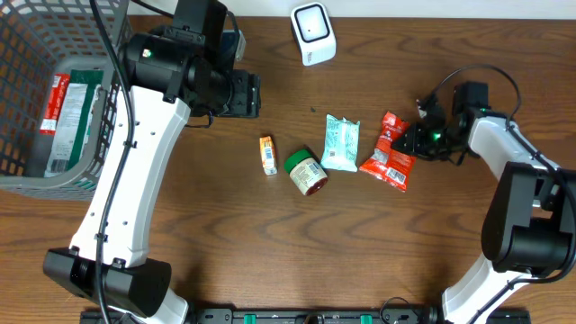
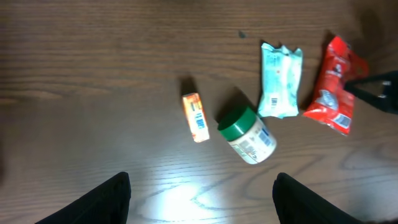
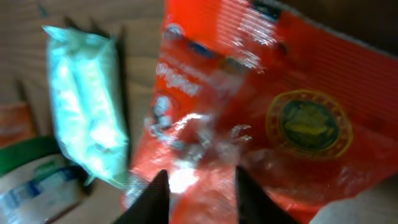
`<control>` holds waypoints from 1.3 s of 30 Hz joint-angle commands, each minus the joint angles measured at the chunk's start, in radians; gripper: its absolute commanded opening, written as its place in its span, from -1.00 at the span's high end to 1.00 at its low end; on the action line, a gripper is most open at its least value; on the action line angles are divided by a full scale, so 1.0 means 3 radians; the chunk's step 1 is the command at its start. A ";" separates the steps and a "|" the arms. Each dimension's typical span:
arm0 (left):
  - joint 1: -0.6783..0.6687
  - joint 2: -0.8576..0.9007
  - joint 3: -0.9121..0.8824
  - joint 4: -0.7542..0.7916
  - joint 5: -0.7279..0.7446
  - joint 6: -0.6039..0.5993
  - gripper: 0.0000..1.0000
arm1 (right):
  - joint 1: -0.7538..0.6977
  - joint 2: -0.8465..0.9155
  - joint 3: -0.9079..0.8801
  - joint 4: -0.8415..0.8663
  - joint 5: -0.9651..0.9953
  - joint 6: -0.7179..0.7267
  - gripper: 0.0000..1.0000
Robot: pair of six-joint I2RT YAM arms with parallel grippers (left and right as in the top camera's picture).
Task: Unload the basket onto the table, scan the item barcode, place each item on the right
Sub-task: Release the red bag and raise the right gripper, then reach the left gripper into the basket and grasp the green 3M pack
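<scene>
My red snack packet (image 1: pixel 389 155) lies on the table (image 1: pixel 270 243), well apart from the white scanner (image 1: pixel 313 32), so nothing looks scanned yet. My right gripper (image 3: pixel 198 198) is at its edge, grip unclear. My left gripper (image 2: pixel 202 202) hangs spread and empty.

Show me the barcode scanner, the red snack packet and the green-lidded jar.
barcode scanner (image 1: pixel 313 31), overhead view, middle of its white face.
red snack packet (image 1: pixel 389 155), overhead view, centre of the wrapper.
green-lidded jar (image 1: pixel 310 178), overhead view, its labelled body.
</scene>
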 commanded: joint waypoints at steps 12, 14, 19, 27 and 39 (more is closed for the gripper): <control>0.0005 0.0025 0.0017 -0.0019 -0.0340 0.0131 -0.70 | -0.0027 -0.0308 0.0514 -0.0890 0.0231 -0.0023 -0.89; 0.0005 0.0025 0.0017 -0.0019 -0.0340 0.0235 -0.75 | -0.0027 -0.0308 0.0514 -0.0903 0.0645 -0.0022 -0.98; 0.0023 0.0024 0.0079 -0.0047 -0.0456 0.0355 -0.85 | -0.0038 -0.0308 0.0514 -0.0796 0.1026 -0.0019 -0.99; 0.0650 0.0024 0.0968 -0.0151 -0.1025 0.0291 -0.85 | -0.0038 -0.0308 0.0511 -0.0813 0.1027 -0.0020 -0.98; 0.2125 0.0196 0.1091 0.0172 -0.1110 0.0290 -0.86 | -0.0038 -0.0308 0.0511 -0.0807 0.1027 -0.0020 -0.98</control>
